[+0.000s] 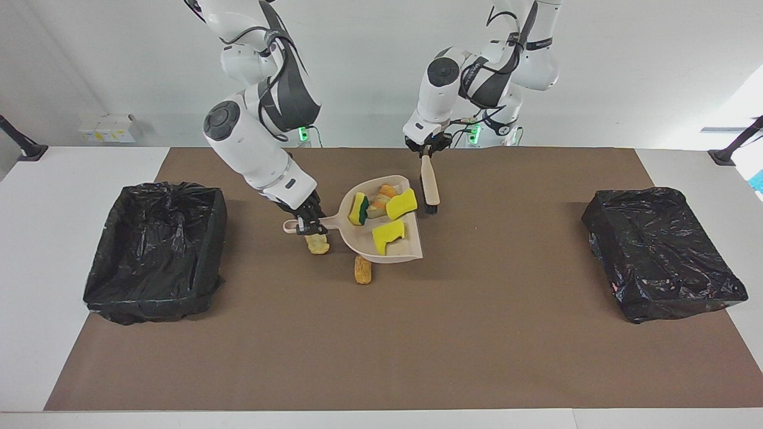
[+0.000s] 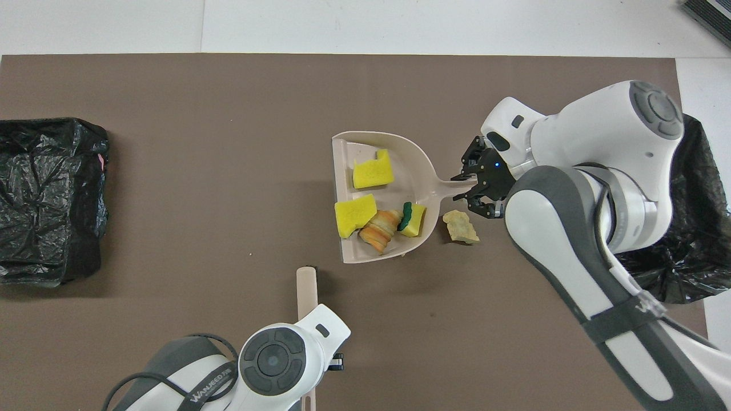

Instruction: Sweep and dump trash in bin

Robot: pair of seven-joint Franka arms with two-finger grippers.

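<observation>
- Right gripper (image 1: pixel 305 224) is reaching down over the mat, clenching the dustpan (image 1: pixel 381 247) handle; pan is riding tilted above the mat.
- Left gripper (image 1: pixel 427 147) is clamping the brush (image 1: pixel 430 189), hanging it beside the pan.
- Trash: three yellow sponge pieces (image 1: pixel 388 236) and one bread lump (image 2: pixel 380 230) are sitting in the pan; three lumps (image 1: pixel 362 270) are lying on the mat under and beside it.

A plain white wall (image 1: pixel 656 65) rises at the robots' end of the white table (image 1: pixel 36 238), which is largely covered by a flat brown mat (image 1: pixel 417 333). Daylight brightens the wall at the left arm's end, and a small white box with yellow labels (image 1: pixel 107 128) sits against the wall at the right arm's end.
</observation>
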